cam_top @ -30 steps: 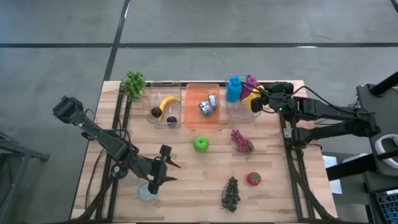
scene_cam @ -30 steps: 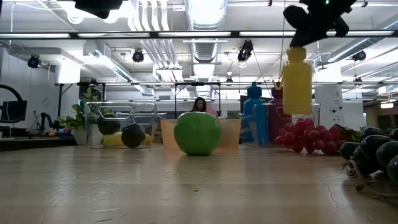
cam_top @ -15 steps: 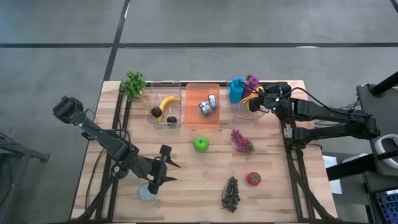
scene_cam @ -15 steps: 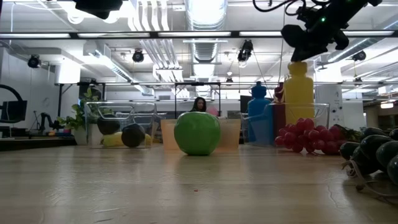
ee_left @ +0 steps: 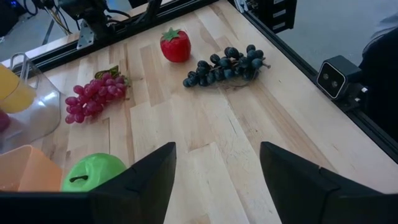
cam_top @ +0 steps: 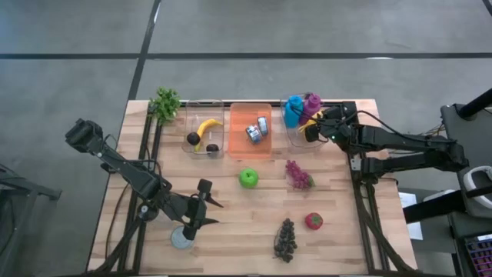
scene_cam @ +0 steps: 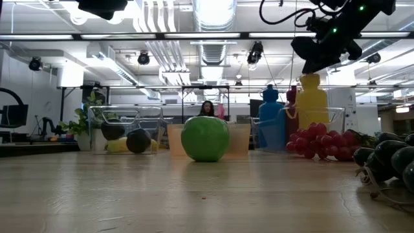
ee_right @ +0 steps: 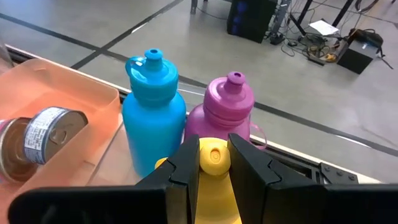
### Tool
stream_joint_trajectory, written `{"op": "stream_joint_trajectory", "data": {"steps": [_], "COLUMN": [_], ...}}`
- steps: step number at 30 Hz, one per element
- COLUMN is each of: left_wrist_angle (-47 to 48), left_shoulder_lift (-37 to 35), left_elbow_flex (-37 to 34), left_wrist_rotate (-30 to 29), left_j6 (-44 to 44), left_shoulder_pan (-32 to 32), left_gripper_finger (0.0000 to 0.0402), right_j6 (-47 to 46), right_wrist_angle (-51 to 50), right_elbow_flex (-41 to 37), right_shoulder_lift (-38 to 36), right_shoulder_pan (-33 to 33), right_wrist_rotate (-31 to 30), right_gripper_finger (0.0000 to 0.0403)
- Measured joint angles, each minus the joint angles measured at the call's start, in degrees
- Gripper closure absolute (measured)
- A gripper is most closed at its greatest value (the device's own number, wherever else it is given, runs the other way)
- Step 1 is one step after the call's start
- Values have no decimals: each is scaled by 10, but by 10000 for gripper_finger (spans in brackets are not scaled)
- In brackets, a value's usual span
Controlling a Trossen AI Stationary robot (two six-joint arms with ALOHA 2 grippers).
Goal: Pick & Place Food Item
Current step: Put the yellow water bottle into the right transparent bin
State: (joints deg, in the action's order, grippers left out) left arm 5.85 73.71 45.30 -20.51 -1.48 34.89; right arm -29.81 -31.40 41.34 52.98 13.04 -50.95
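An upright yellow bottle stands inside the clear bin at the table's far right, next to a blue bottle and a pink bottle. My right gripper is shut on it. The bin wall and the red grapes hide the bottle's base. My left gripper hangs open over the near left of the table, holding nothing. A green apple, a strawberry and dark grapes lie on the wood. My right gripper pinches the yellow bottle's cap between its two fingers, one on either side. The fingers slant down at it from the table's right side. The bottle hangs upright below them inside the clear bin; whether its base rests there I cannot tell.
An orange bin with cans and a clear bin with a banana stand along the far edge, with a leafy green at the far left. A small grey disc lies under my left gripper. Bare wood lies between the fruits.
My right gripper has gone down and a little toward the table's left with the yellow bottle. The bottle stayed upright and has sunk from above the clear bin into it, beside the blue and pink bottles.
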Motion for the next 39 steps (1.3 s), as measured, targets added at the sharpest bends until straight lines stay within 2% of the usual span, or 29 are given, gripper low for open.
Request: {"op": "stream_joint_trajectory", "data": {"steps": [9,20,39], "left_wrist_angle": [0,0,0], "left_shoulder_lift": [0,0,0], "left_elbow_flex": [0,0,0], "left_wrist_rotate": [0,0,0], "left_j6": [2,2,1], "left_shoulder_pan": [0,0,0], "left_gripper_finger": [160,167,168], "right_j6": [-2,-3,-2], "right_wrist_angle": [38,39,38], "right_elbow_flex": [-35,-39,-39], "right_shoulder_lift": [0,0,0], "right_shoulder_pan": [6,10,10], "right_wrist_rotate": [2,5,4], "right_gripper_finger": [337,335,262]}}
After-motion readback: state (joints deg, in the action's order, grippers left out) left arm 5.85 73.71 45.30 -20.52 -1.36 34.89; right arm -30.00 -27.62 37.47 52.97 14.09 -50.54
